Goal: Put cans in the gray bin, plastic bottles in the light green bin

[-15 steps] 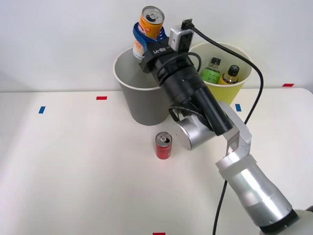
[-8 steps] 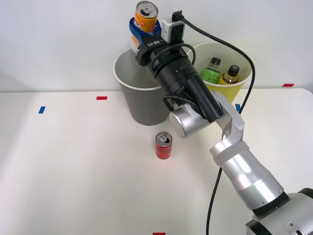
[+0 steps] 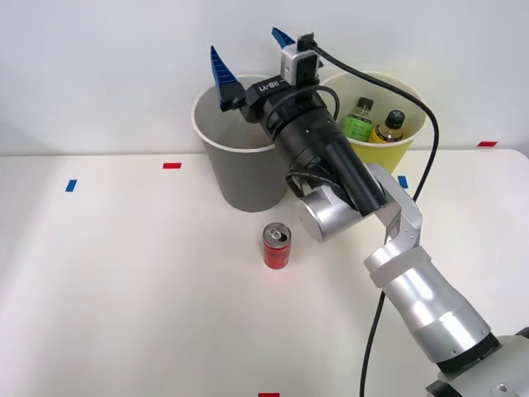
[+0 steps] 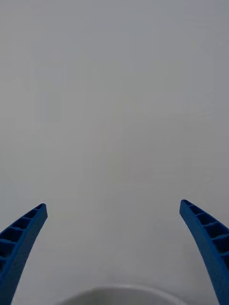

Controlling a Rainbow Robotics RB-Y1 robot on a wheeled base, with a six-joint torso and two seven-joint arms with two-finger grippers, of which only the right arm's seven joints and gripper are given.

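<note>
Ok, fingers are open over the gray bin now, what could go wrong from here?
1. The right gripper hangs open just above the gray bin; swinging away low, its fingers could clip the white rim and shift the bin.
2. The red can stands upright close under the arm's elbow; a careless descent could topple it and send it rolling.
3. The light green bin sits right beside the arm and its cable, which might snag it.

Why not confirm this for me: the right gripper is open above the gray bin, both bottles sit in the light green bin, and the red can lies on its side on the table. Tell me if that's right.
One detail is wrong: the red can stands upright on the table, as the front view shows. The rest holds: the right gripper is open above the gray bin, and both bottles sit in the light green bin.
</note>
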